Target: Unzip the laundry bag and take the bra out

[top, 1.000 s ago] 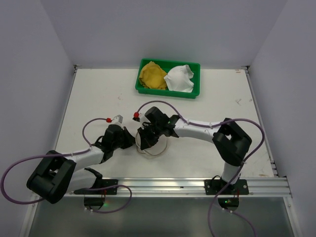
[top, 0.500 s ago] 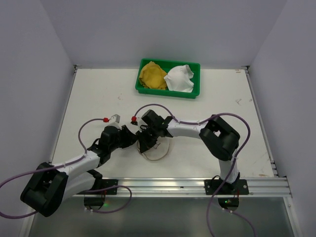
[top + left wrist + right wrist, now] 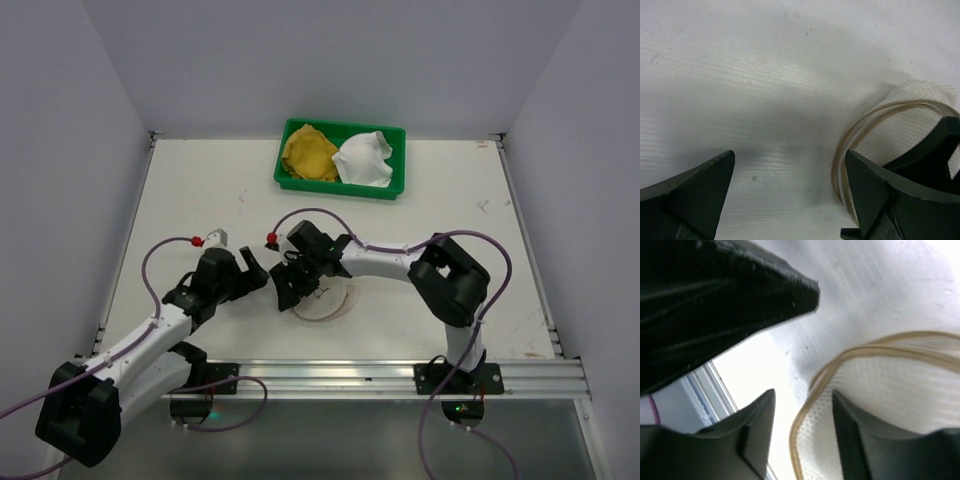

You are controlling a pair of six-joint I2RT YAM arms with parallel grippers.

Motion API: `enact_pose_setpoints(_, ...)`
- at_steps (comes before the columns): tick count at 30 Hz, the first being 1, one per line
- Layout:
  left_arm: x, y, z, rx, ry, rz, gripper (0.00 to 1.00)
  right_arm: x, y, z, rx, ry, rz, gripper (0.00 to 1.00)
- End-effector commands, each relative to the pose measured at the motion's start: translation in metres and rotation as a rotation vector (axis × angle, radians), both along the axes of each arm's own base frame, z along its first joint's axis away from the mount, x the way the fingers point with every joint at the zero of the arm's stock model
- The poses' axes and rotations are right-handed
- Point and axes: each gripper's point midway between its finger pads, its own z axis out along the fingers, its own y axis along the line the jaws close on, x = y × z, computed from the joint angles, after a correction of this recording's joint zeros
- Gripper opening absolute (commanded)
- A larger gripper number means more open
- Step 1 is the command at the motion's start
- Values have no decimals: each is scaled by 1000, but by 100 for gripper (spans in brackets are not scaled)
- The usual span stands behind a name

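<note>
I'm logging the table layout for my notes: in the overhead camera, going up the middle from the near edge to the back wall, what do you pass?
Metal rail → laundry bag → green tray

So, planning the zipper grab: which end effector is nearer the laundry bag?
Right. The right end effector straddles the rim of the laundry bag; the left end effector sits just beside it.

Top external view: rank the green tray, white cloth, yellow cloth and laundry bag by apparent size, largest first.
1. Green tray.
2. White cloth and yellow cloth, about alike.
3. Laundry bag, partly covered by the right gripper, so its rank is unsure.
</note>
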Motion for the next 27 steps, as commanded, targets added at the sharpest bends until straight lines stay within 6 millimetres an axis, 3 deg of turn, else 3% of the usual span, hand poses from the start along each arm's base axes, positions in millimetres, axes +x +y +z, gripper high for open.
enact_pose_setpoints(1, 10, 20, 22, 93, -18, 55, 96, 17, 9, 63, 110, -145, -27, 59)
enact_pose_setpoints(8, 40, 32, 74, 164, -110, 83, 100, 32, 0, 123, 148, -265, -97, 89)
enact_pose_setpoints(10, 49, 32, 89, 169, -136, 82, 100, 49, -7, 134, 128, -321, -163, 92)
enact_pose_setpoints(12, 54, 34, 98, 184, -152, 77, 100, 74, -28, 144, 86, -375, -270, 99)
enact_pose_setpoints(14, 59, 39, 111, 195, -173, 88, 100, 105, -62, 145, 6, -420, -436, 99)
enact_pose_setpoints(16, 62, 49, 121, 217, -194, 105, 100, 144, -118, 155, -51, -437, -662, 99)
enact_pose_setpoints(19, 65, 65, 131, 248, -206, 130, 100, 168, -202, 177, -76, -470, -919, 99)
enact_pose_setpoints(20, 65, 71, 133, 257, -208, 139, 100, 171, -222, 185, -65, -482, -978, 99)
enact_pose_setpoints(21, 64, 77, 136, 273, -210, 142, 100, 176, -258, 185, -85, -487, -1075, 99)
enact_pose_setpoints(22, 65, 87, 141, 272, -216, 166, 100, 170, -281, 210, -38, -533, -1147, 99)
enact_pose_setpoints(24, 63, 98, 148, 283, -218, 175, 100, 166, -332, 221, -58, -575, -1290, 99)
enact_pose_setpoints(25, 64, 105, 159, 273, -239, 191, 100, 154, -348, 242, -16, -620, -1346, 99)
enact_pose_setpoints(26, 64, 108, 165, 273, -247, 196, 100, 147, -372, 247, -48, -646, -1429, 99)
enact_pose_setpoints(27, 63, 111, 177, 277, -264, 195, 100, 139, -380, 256, -43, -673, -1465, 99)
